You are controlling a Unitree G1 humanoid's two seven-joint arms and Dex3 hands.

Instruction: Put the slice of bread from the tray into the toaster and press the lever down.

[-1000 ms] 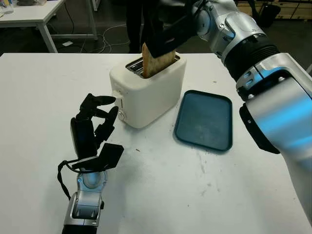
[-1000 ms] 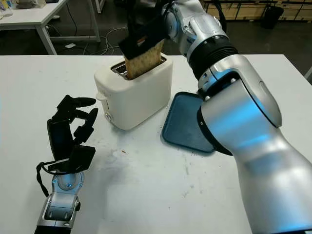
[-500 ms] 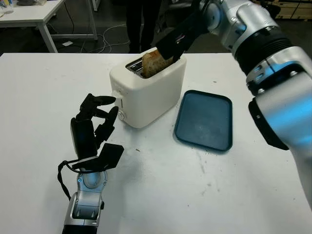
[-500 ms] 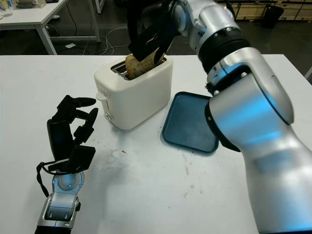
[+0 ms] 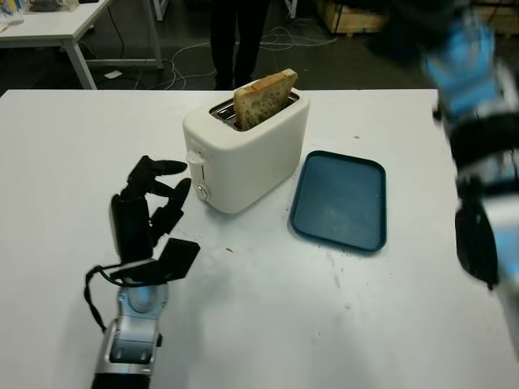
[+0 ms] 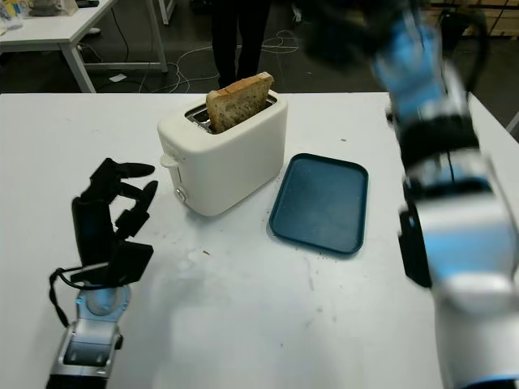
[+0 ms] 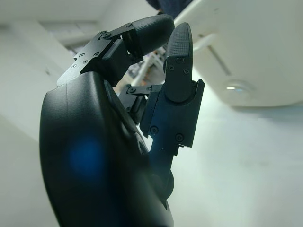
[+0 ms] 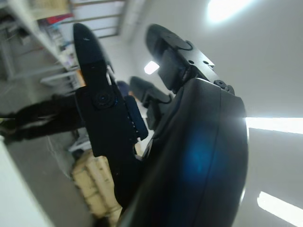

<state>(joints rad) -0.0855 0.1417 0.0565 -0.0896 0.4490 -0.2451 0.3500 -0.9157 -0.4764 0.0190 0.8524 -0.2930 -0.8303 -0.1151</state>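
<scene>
I see bread slice (image 5: pixel 264 98) upright in toaster (image 5: pixel 243 151) slot, top half sticking out, tilted slightly. White toaster on desk, lever (image 5: pixel 195 160) still up. Dark teal tray (image 5: pixel 340 200) just beside toaster.

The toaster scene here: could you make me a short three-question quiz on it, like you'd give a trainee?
1. True or false: the slice of bread lies flat on the blue tray.
2. Which hand is on the table beside the toaster? A) the left hand B) the right hand C) a person's hand
3. Fill in: the lever on the toaster's end is in the ___ position.

Key
1. False. The bread stands in the toaster's slot, its upper half sticking out; the tray holds nothing.
2. A. The left hand is near the lever end, not touching it; the right hand is raised off the table.
3. Up; it is not yet pressed.
</scene>
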